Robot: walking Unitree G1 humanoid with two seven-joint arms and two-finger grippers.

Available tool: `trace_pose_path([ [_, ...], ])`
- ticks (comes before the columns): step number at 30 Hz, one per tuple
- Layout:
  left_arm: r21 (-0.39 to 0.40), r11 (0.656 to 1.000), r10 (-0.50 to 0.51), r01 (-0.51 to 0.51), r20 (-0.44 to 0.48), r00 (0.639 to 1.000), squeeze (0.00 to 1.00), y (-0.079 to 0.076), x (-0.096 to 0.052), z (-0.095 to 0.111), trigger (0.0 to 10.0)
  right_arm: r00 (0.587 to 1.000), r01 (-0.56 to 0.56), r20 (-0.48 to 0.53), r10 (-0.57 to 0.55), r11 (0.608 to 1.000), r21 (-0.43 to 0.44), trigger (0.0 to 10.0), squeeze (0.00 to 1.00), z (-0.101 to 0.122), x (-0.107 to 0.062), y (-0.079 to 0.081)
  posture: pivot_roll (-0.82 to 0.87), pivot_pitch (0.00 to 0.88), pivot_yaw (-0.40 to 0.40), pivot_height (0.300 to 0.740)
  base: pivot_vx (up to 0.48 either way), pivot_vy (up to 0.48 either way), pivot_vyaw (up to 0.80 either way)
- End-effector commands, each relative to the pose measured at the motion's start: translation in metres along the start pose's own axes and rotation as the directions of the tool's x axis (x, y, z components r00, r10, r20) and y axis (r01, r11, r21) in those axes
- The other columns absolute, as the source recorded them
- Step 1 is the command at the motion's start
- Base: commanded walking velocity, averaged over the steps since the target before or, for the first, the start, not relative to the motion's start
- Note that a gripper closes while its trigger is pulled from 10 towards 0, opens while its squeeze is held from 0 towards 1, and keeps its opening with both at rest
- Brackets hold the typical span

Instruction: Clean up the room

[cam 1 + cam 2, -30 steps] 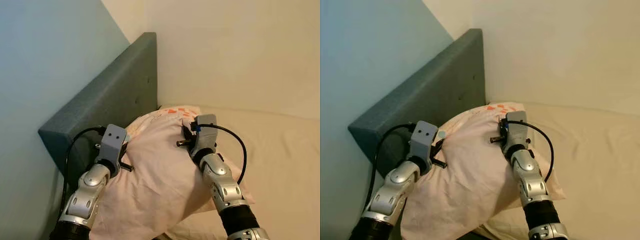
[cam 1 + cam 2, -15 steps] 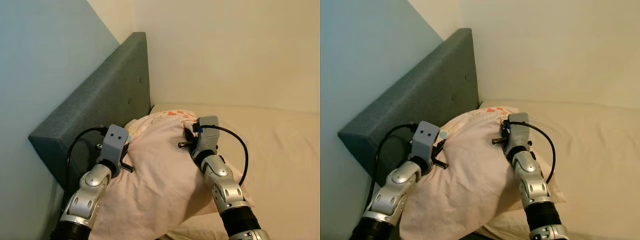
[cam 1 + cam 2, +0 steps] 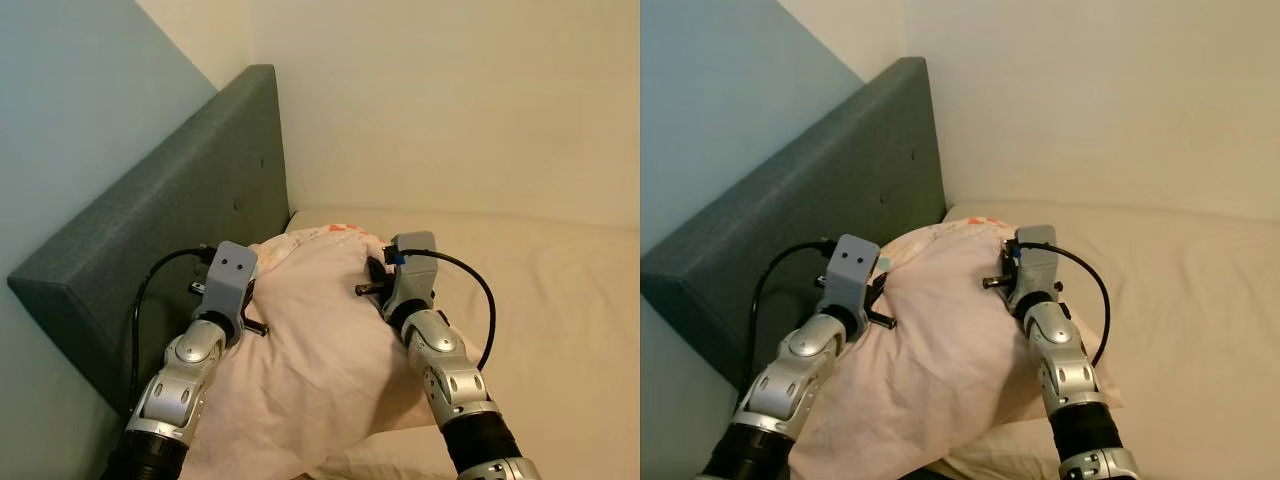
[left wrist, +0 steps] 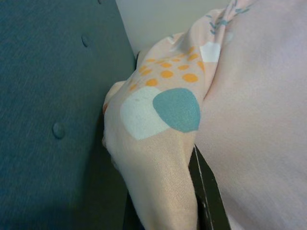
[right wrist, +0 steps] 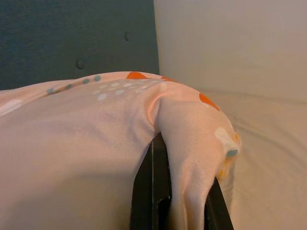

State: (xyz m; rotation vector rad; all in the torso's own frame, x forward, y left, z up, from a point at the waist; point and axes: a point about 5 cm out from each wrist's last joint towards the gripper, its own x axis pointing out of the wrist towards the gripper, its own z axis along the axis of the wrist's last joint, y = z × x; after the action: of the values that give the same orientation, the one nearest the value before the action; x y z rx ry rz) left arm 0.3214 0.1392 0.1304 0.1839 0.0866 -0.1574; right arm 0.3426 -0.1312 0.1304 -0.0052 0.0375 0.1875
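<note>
A large pale pink pillow [image 3: 320, 350] with orange, white and teal spots at its far end is held up over the bed between my two arms. In the left wrist view my left gripper [image 4: 165, 201] is shut on a spotted corner of the pillow [image 4: 158, 124], close to the headboard. My right gripper [image 5: 182, 191] is shut on the other far corner of the pillow [image 5: 187, 120], the cloth bunched between its black fingers [image 5: 151, 191]. In the eye views a black finger of each gripper shows against the pillow.
A grey-green padded headboard [image 3: 190, 210] runs along the left, against a pale blue wall [image 3: 70, 120]. A cream wall [image 3: 450, 100] closes the far side. The beige sheet of the bed [image 3: 570, 300] spreads to the right and under the pillow.
The camera has shifted, so the headboard sits further left in the picture and more of the bed shows. Both grippers keep the same hold on the pillow.
</note>
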Motion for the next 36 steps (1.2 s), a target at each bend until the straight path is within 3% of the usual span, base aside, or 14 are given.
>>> trace_pose_path([
  [1, 0.005, 0.991, 0.132, -0.131, -0.03, 0.991, 0.0, 0.027, -0.004, -0.006, 10.0, 0.998, 0.059, 0.038, -0.059, 0.998, 0.007, 10.0, 0.0, 0.011, 0.002, -0.013, -0.06, 0.029, 0.013, 0.716, 0.0, 0.0, 0.0],
  [12, 0.034, 0.993, 0.113, -0.113, -0.017, 0.993, 0.0, 0.024, -0.006, -0.006, 10.0, 0.998, 0.055, 0.034, -0.055, 0.998, 0.002, 10.0, 0.0, 0.01, 0.001, -0.012, -0.05, 0.032, 0.009, 0.716, 0.0, 0.0, 0.0],
  [17, -0.006, 0.992, 0.124, -0.124, -0.046, 0.991, 0.0, 0.024, -0.006, -0.01, 10.0, 0.998, 0.053, 0.035, -0.053, 0.999, 0.001, 10.0, 0.0, 0.01, 0.002, -0.012, -0.06, 0.027, 0.007, 0.716, 0.0, 0.0, 0.0],
  [22, 0.04, 0.992, 0.122, -0.12, -0.05, 0.991, 0.0, 0.024, -0.005, -0.012, 10.0, 0.998, 0.052, 0.035, -0.052, 0.999, -0.001, 10.0, 0.0, 0.01, 0.001, -0.012, -0.06, 0.022, 0.006, 0.716, 0.0, -0.474, 0.0],
  [26, -0.019, 0.99, 0.136, -0.138, -0.075, 0.988, 0.0, 0.024, -0.005, -0.016, 10.0, 0.998, 0.053, 0.035, -0.053, 0.999, -0.004, 10.0, 0.0, 0.01, 0.001, -0.014, -0.06, 0.016, 0.003, 0.716, 0.0, 0.0, 0.0],
  [36, -0.027, 0.987, 0.153, -0.156, -0.084, 0.985, 0.0, 0.027, -0.007, -0.017, 10.0, 0.999, 0.03, 0.038, -0.03, 0.999, -0.012, 10.0, 0.0, 0.013, 0.005, -0.009, -0.05, 0.0, -0.013, 0.716, 0.0, 0.0, 0.0],
])
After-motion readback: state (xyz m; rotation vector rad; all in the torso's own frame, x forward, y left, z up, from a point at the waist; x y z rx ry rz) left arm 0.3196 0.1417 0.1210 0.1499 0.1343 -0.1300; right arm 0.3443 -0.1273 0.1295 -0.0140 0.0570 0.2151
